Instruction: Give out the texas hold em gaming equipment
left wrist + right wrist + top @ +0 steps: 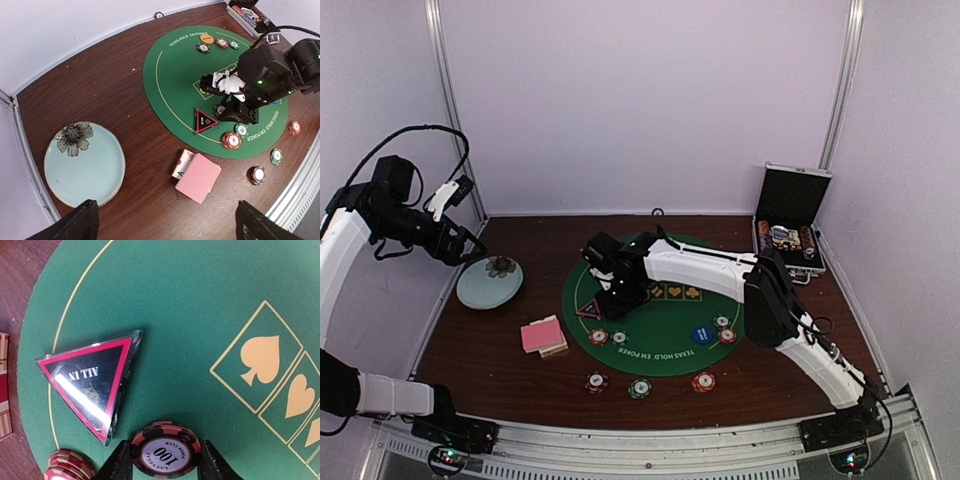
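My right gripper (616, 296) is low over the green mat (665, 318), opening around a black-and-red "100" poker chip (166, 451) between its fingers (118, 466). The black red-edged triangular marker (92, 382) lies just left of it on the mat and also shows in the top view (588, 309). A red chip stack (67, 467) sits beside it. The pink-backed card deck (543, 335) lies on the wood left of the mat and shows below my left gripper (167, 225), which is open, empty and high up. A blue button (701, 335) and an orange button (205, 37) lie on the mat.
A pale blue flowered dish (489, 282) sits at the left. An open metal case (790, 225) with chips stands at the back right. Three chips (639, 388) lie on the wood before the mat. More chips (725, 330) sit by the blue button.
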`<control>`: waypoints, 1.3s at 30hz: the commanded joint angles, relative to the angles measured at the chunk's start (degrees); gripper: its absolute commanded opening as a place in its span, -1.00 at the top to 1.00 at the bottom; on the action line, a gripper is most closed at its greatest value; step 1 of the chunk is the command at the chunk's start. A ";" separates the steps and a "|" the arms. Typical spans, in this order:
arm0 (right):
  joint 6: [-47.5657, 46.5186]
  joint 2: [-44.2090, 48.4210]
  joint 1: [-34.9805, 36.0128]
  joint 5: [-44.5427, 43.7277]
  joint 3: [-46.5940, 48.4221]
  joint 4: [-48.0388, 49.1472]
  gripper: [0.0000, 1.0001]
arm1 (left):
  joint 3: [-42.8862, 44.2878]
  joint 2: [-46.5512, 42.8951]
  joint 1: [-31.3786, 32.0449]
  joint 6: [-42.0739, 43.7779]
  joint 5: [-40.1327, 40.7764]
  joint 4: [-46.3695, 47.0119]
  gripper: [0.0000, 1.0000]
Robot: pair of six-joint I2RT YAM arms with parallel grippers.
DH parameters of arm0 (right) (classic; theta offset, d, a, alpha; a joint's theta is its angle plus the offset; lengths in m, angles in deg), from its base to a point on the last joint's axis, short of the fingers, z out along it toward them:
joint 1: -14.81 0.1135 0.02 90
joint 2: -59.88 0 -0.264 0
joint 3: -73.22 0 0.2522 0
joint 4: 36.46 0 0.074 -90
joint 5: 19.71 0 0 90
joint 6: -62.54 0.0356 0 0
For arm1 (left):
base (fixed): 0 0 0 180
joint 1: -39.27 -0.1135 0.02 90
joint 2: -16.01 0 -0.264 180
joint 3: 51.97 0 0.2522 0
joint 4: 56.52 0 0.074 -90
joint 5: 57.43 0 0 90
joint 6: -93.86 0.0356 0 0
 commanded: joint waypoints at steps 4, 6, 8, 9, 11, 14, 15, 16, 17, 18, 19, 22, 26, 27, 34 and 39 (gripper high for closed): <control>0.43 1.88 0.17 -0.40 1.45 -0.35 -0.24 | -0.35 -0.36 -0.31 0.07 -0.93 0.37 -0.95; -0.02 3.11 0.17 -1.11 1.65 -0.89 -0.26 | -0.36 -0.44 -0.36 0.03 -1.05 0.38 -0.95; -0.44 4.44 0.17 -1.80 1.71 -1.35 -0.26 | -0.43 -0.59 -0.32 0.03 -1.21 0.41 -0.95; -0.57 5.32 0.17 -2.00 1.64 -1.61 -0.26 | -0.44 -0.72 -0.32 -0.01 -1.30 0.40 -0.95; -0.95 7.62 0.45 -2.06 1.17 -2.11 -0.26 | -0.44 -0.73 -0.31 0.03 -1.16 0.38 -0.95; -1.70 11.30 1.50 -3.48 -0.59 -2.19 -0.26 | -0.37 -0.64 -0.34 -0.01 -0.95 0.39 -0.95; -1.93 12.55 2.13 -3.78 -1.36 -2.21 -0.26 | -0.27 -0.70 -0.36 -0.10 -0.98 0.38 -0.95; -2.18 13.73 2.76 -4.00 -2.44 -2.22 -0.27 | -0.14 -0.67 -0.32 -0.06 -0.97 0.40 -0.95; -2.47 15.04 3.55 -4.22 -3.74 -2.25 -0.28 | -0.10 -0.83 -0.36 -0.06 -0.99 0.40 -0.95; -2.60 16.24 4.47 -4.11 -5.32 -2.15 -0.31 | -0.11 -1.01 -0.32 -0.06 -0.89 0.37 -0.95; -2.76 17.34 5.39 -3.90 -6.98 -2.13 -0.35 | -0.15 -1.11 -0.37 -0.06 -0.81 0.39 -0.95; -3.14 19.98 9.11 -2.97 -11.90 -1.89 -0.49 | -0.34 -1.42 -0.36 0.07 -0.64 0.40 -0.95; -2.30 20.50 14.43 -0.93 -16.58 -2.24 -0.61 | -0.61 -1.60 -0.34 0.29 -0.85 0.41 -0.95; -2.09 20.13 15.36 -0.44 -17.12 -2.37 -0.63 | -0.61 -1.55 -0.34 0.29 -0.94 0.36 -0.95; -0.80 16.90 17.88 3.93 -18.61 -0.79 -0.71 | -0.29 -1.69 -0.33 -0.10 -1.42 0.41 -0.95; -0.77 14.29 17.85 4.10 -18.32 -0.68 -0.73 | 0.06 -2.18 -0.33 -0.23 -1.63 0.42 -0.95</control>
